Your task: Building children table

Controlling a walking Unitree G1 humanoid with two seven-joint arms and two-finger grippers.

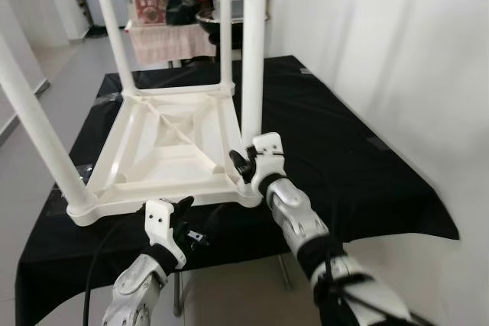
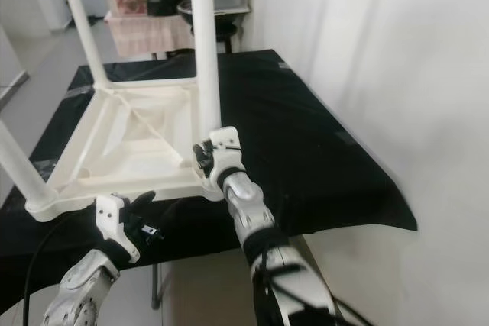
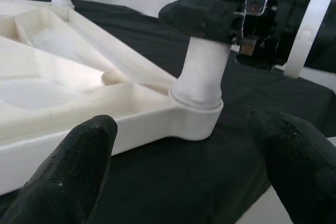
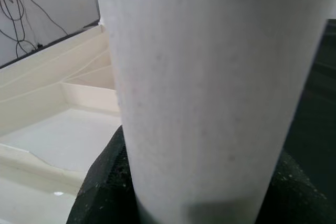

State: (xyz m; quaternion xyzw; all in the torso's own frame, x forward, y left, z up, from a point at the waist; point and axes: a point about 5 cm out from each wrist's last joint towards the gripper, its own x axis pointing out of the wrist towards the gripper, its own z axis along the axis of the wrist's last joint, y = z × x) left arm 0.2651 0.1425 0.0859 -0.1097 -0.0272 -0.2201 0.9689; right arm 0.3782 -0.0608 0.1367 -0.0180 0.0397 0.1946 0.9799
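- We judged the step as seating the last leg: our right gripper was clenched on the near-right leg just above its corner socket.
- The upturned children's table lay on the black-covered table.
- Our left gripper hovered spread, empty, near the cloth's front edge; pressing down seemed next.
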